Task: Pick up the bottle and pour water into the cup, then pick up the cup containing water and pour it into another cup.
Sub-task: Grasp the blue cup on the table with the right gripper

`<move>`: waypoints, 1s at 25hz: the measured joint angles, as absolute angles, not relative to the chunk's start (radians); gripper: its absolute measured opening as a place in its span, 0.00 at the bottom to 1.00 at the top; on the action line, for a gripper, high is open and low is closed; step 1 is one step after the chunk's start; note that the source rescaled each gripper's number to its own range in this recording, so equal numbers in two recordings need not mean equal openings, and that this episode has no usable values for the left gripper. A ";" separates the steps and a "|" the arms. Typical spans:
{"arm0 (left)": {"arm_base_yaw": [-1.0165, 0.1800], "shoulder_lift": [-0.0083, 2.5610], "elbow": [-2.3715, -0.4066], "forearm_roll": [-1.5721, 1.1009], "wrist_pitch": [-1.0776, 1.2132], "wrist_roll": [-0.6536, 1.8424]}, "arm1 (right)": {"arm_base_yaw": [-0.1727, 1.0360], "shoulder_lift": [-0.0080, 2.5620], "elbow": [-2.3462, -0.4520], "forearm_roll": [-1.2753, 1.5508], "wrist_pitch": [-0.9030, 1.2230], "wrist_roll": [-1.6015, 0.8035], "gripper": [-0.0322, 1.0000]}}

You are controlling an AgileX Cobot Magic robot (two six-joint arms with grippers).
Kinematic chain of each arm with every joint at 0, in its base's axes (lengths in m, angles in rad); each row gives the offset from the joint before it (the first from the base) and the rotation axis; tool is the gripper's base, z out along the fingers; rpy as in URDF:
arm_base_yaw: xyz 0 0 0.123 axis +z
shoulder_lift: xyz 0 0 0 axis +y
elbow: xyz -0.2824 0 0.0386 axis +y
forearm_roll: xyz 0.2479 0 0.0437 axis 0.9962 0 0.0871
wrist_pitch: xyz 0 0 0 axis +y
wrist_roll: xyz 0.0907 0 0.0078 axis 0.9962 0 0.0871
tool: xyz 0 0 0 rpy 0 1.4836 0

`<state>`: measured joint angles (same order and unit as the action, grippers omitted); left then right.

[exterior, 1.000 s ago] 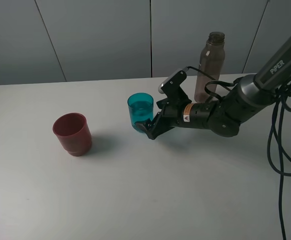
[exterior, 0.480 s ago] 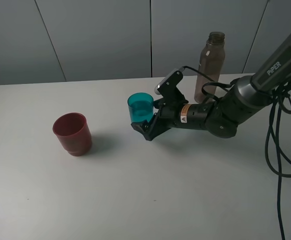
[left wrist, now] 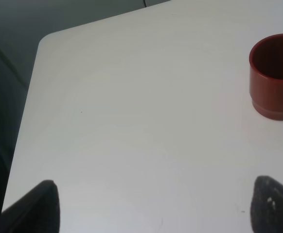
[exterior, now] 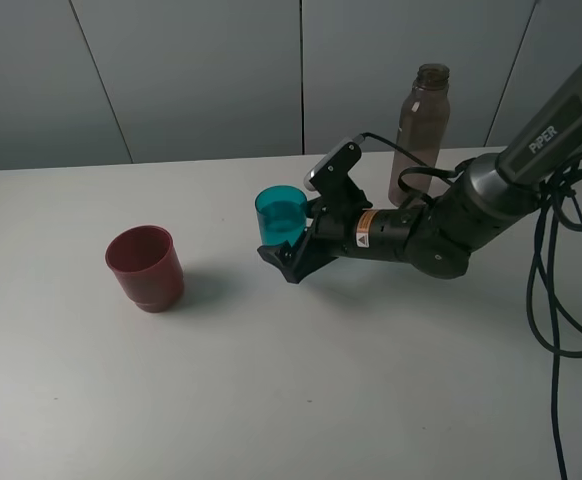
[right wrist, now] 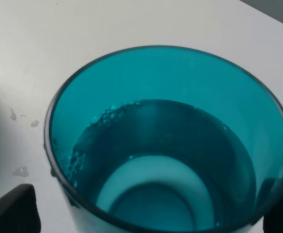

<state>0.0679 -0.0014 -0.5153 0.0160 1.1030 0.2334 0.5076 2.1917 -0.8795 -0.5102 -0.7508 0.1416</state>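
Observation:
The teal cup [exterior: 281, 212] stands on the white table near the middle, with water in its lower part, seen from above in the right wrist view [right wrist: 166, 141]. My right gripper [exterior: 283, 246] lies low on its side with its open jaws on either side of the cup's base; both fingertips [right wrist: 10, 208] show at the cup's flanks. The grey-brown bottle [exterior: 418, 150] stands upright and uncapped behind the right arm. The dark red cup [exterior: 145, 267] sits to the left and looks empty [left wrist: 274, 75]. My left gripper [left wrist: 151, 206] hovers open above bare table near it.
Black cables [exterior: 561, 300] hang off the right arm at the table's right side. A few water droplets [right wrist: 22, 170] lie on the table beside the teal cup. The table's left corner [left wrist: 42, 41] is near the left gripper.
The right gripper has slid left, bringing its jaws further around the teal cup. The cup, bottle and red cup have stayed in place.

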 joint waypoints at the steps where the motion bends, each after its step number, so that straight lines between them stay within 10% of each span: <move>1: 0.068 -0.001 -0.515 0.016 1.103 0.233 | 0.508 2.192 -0.880 -0.510 -0.751 0.142 1.00; 25: 0.068 -0.001 -0.515 0.016 1.103 0.233 | 0.511 2.279 -0.931 -0.475 -0.860 0.141 1.00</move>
<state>0.0679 -0.0014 -0.5153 0.0160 1.1030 0.2334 0.5110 2.2786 -0.9314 -0.4753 -0.8601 0.1415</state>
